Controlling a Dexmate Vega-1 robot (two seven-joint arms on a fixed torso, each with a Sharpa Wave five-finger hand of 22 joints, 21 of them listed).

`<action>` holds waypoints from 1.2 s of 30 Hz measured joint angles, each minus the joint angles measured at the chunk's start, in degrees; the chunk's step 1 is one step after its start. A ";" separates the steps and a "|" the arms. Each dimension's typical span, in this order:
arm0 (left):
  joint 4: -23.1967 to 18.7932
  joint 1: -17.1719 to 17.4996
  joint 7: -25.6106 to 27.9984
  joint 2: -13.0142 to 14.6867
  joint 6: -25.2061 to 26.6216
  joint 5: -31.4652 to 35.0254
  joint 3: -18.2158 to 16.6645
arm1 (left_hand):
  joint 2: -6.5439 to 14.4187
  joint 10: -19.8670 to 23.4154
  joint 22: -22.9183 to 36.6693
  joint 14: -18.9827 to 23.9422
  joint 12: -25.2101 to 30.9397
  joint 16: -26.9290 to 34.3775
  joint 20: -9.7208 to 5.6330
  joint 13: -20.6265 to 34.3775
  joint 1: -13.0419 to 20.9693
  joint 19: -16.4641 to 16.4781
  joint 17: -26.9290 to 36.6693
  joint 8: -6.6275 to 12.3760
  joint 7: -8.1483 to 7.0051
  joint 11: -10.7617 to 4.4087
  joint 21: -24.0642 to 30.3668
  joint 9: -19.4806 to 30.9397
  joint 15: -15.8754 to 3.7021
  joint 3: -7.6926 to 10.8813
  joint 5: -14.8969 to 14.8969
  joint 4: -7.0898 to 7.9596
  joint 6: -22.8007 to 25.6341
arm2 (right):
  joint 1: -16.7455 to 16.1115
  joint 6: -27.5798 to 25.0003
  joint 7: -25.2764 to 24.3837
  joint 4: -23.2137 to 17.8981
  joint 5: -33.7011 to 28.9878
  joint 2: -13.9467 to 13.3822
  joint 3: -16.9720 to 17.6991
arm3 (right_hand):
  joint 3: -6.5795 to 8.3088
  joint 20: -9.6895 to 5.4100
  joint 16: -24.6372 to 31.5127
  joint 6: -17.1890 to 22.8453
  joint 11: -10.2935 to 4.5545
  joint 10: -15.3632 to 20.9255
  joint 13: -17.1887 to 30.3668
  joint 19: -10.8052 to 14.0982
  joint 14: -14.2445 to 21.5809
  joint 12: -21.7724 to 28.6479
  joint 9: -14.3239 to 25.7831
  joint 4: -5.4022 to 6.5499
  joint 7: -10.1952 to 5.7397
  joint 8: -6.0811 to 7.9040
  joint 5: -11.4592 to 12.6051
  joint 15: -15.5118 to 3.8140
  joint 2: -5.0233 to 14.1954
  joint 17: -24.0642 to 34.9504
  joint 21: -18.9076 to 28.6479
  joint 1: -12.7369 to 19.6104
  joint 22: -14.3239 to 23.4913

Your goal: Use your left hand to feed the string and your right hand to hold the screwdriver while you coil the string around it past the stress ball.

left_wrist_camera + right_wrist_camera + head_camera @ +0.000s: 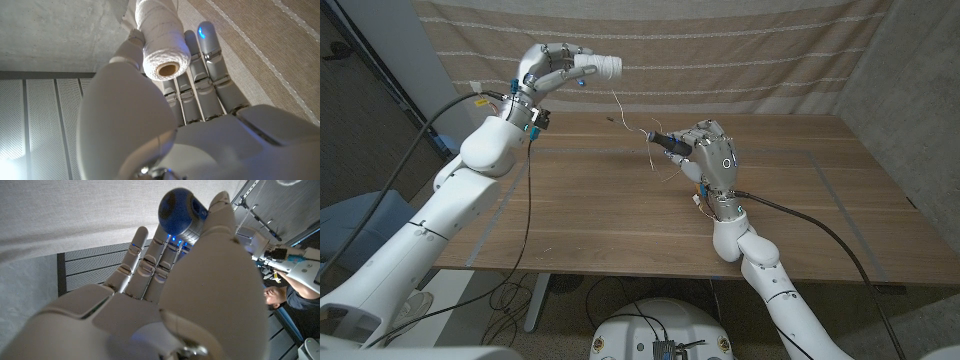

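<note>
— Head view first: what do you have in your left hand [548, 68]?

— You hold the spool of white string [598, 68] up in the air, well above the table [620, 220], in front of the striped curtain [720, 50]. Your fingers are wrapped around the spool, and a thin strand [621, 108] hangs from it down toward the screwdriver.

— And your right hand [712, 158]?

— It is closed around the screwdriver [668, 143], well above the table. The dark handle end sticks out from the hand toward the spool. You can't make out the shaft or any coils on it from the head camera.

— What does the left wrist camera add?

— It looks at the spool [162, 42] end-on: you see the cardboard core [166, 70] and the tight winding, with your thumb on one side and the fingers [210, 65] on the other. The left hand [165, 115] clearly grips the spool.

— And the right wrist camera?

— There your right hand [175, 290] holds a round dark-blue end [177, 211], the screwdriver's handle, between thumb and fingers [145, 265]. A person [280, 297] sits beyond the hand, seen at the edge.
</note>
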 measured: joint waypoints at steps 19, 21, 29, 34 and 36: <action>0.23 -0.32 -1.70 4.38 6.46 3.28 2.29 | 0.00 0.11 0.00 0.03 -0.41 -0.07 0.02 0.44 0.00 -0.38 -0.01 0.21 0.20 -0.12 0.00 0.41 0.00 -0.03 0.19 0.00 0.19 | 0.62 16.49 -0.02 0.25 -0.08 9.53 7.35 | -1.05 -0.01 -0.04 0.00 0.00 0.00 0.22 0.01 0.31 -0.37 0.02 0.28 0.00 -0.23 -0.03 -0.31 0.53 0.28 0.64 0.24 -0.29; 0.06 -0.47 -2.44 4.98 7.15 3.54 2.84 | 0.00 0.12 0.00 0.04 -0.43 -0.09 0.02 0.45 0.00 -0.38 -0.01 0.21 0.20 -0.12 0.00 0.41 0.00 -0.03 0.18 0.00 0.19 | 0.88 16.46 -0.02 0.54 0.15 10.08 7.69 | -1.13 -0.01 -0.11 0.00 0.00 -0.01 0.25 0.01 0.31 -0.43 0.02 0.30 0.00 -0.39 -0.07 -0.31 0.66 0.25 0.64 0.38 -0.29; -0.51 -1.63 -6.24 7.09 9.08 4.08 5.41 | 0.00 0.13 0.00 0.12 -0.55 -0.33 0.02 0.48 0.00 -0.39 -0.01 0.18 0.20 -0.13 0.00 0.41 0.05 -0.09 0.17 0.08 0.19 | 1.82 14.16 -0.02 1.44 0.81 10.87 7.73 | -1.36 -0.01 -0.11 0.00 0.32 0.31 0.26 0.02 0.40 -0.46 0.03 0.37 0.00 -0.21 -0.08 -0.22 0.66 0.54 0.86 0.38 -0.29; -1.22 -2.52 -9.24 8.30 9.79 4.38 7.21 | 0.00 0.18 0.00 0.12 -0.67 -0.34 0.03 0.49 0.00 -0.59 0.03 0.17 0.20 -0.19 0.00 0.45 0.05 -0.10 0.13 0.09 0.19 | 2.61 11.37 -0.01 2.17 1.27 10.56 6.81 | -1.40 -0.01 -0.15 0.00 0.32 0.31 0.48 0.02 0.53 -0.46 0.04 0.33 0.00 -0.21 0.11 -0.33 0.66 0.54 1.08 0.38 -0.29; -1.72 -3.07 -10.75 8.98 9.99 4.51 8.11 | 0.00 0.18 0.00 0.12 -0.71 -0.34 -0.01 0.50 0.00 -0.73 0.17 0.15 0.20 -0.19 0.00 0.47 0.05 -0.10 0.01 0.09 0.19 | 3.07 9.25 0.00 2.62 1.57 10.14 6.19 | -1.68 -0.01 -0.15 0.00 0.32 0.31 0.52 0.02 0.53 -0.47 0.04 0.53 0.00 -0.21 0.28 -0.34 0.66 0.54 1.08 0.38 -0.29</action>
